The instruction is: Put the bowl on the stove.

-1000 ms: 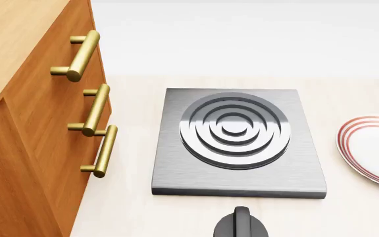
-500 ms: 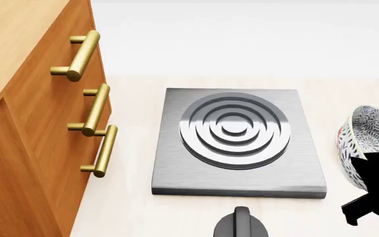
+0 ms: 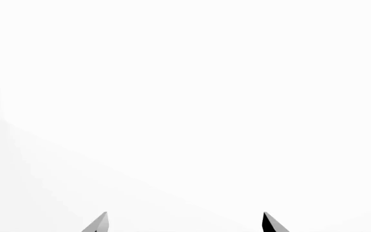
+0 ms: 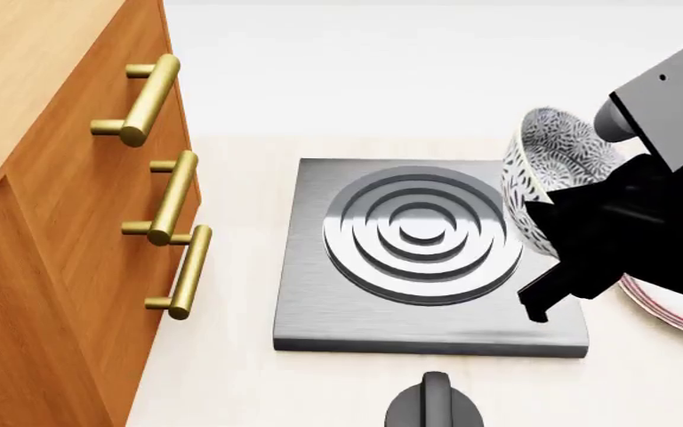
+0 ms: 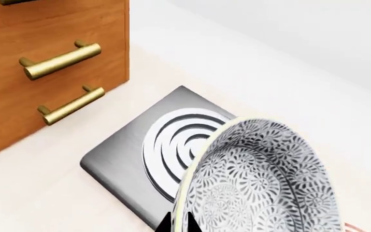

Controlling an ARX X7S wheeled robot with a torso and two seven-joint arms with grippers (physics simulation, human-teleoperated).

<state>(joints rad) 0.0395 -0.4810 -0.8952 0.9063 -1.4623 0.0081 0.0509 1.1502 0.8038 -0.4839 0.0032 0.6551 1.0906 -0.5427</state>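
The bowl [image 4: 550, 165], white with a dense grey-blue floral pattern, hangs tilted on its side over the right edge of the stove [image 4: 317, 302]. My right gripper [image 4: 546, 218] is shut on its rim. In the right wrist view the two dark fingertips of that gripper [image 5: 179, 223] pinch the pale rim of the bowl [image 5: 263, 179], with the stove [image 5: 121, 154] and its ringed burner below and beyond it. The left gripper [image 3: 184, 224] is open, its tips wide apart against blank white, and it does not show in the head view.
A wooden cabinet [image 4: 45, 267] with brass bar handles [image 4: 175, 200] stands left of the stove. A black round knob [image 4: 434, 405] sits in front of the stove. A red-ringed white plate [image 4: 674, 311] lies to the right, partly under my right arm.
My right arm has carried the bowl up and to the left, from over the plate to the stove's right edge. The stove, knob and cabinet have not moved.
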